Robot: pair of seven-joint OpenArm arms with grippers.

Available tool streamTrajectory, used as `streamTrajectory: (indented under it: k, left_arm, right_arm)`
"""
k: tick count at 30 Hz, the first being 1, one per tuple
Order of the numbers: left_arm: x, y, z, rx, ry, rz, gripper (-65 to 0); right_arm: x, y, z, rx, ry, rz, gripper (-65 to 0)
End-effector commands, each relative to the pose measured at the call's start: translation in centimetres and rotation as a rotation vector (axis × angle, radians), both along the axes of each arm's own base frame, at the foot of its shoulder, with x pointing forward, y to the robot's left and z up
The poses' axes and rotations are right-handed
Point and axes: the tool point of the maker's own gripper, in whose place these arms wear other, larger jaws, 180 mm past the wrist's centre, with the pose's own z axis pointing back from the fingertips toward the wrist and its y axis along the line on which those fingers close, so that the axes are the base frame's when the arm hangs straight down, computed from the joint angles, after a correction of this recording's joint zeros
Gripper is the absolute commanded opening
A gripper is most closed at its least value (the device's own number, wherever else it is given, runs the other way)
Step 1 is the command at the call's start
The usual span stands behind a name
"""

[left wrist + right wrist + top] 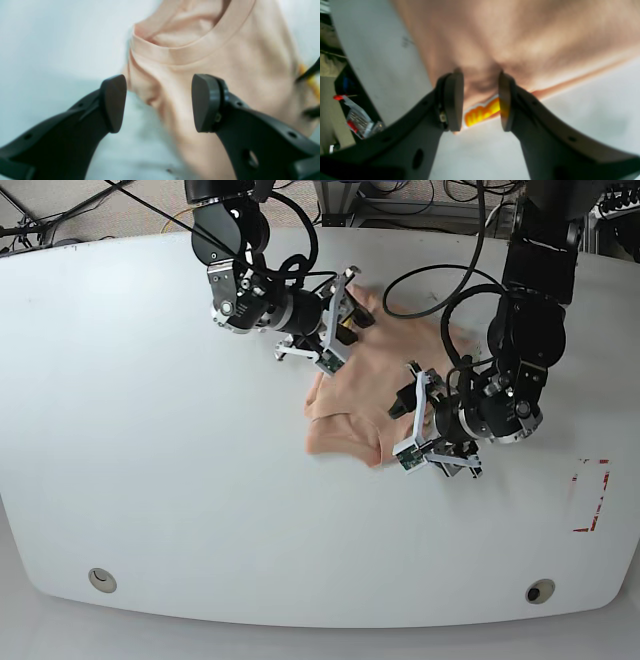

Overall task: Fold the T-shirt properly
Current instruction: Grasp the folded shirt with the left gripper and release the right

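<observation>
The peach T-shirt [360,405] lies bunched in the middle of the white table [150,430]. In the left wrist view its ribbed collar [190,50] faces up, and my left gripper [160,103] is open and empty just above the cloth's near edge. In the base view the left gripper [408,425] is at the shirt's lower right. My right gripper [480,100] is part open and empty above the shirt [520,37], with the yellow print [482,112] showing between its fingers. In the base view the right gripper [348,320] is at the shirt's upper left.
A red mark [592,495] is on the table at the right. Two round holes [100,580] sit near the front edge. Cables lie beyond the back edge. Off-table clutter [357,120] shows left of the table in the right wrist view.
</observation>
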Motion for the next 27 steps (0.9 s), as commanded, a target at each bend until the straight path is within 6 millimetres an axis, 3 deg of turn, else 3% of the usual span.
streamTrajectory:
  k: [1, 5, 9, 12, 20, 24, 27]
  left_arm:
    - [-0.3, -0.8, 1.4, -0.043, -0.046, -0.013, -26.5]
    - [-1.7, -2.7, 1.1, -0.143, -0.034, 0.025, -26.5]
    - [-3.0, -3.4, -0.7, -0.215, -0.001, 0.139, -26.2]
    - [-2.6, -3.8, -1.2, -0.264, -0.019, 0.199, -26.2]
    - [-4.8, -4.7, -7.6, -0.286, 0.086, 0.251, -26.1]
    - [-5.4, -2.9, -11.1, -0.279, 0.166, 0.323, -26.1]
    - [-4.6, 0.1, -12.5, -0.29, 0.178, 0.42, -26.1]
  right_arm:
    - [1.1, 1.0, 2.5, 0.051, -0.079, 0.012, -43.3]
    - [2.0, 0.0, 4.0, 0.041, -0.137, -0.004, -43.3]
    - [3.1, -2.8, 4.9, 0.001, -0.187, -0.053, -43.3]
    - [4.0, -5.8, 4.7, -0.049, -0.194, -0.112, -43.3]
    - [5.4, -13.8, 5.2, -0.123, -0.181, -0.301, -43.3]
    - [5.4, -16.4, 5.7, -0.094, -0.167, -0.371, -43.3]
    - [5.7, -18.0, 6.3, -0.074, -0.172, -0.41, -43.3]
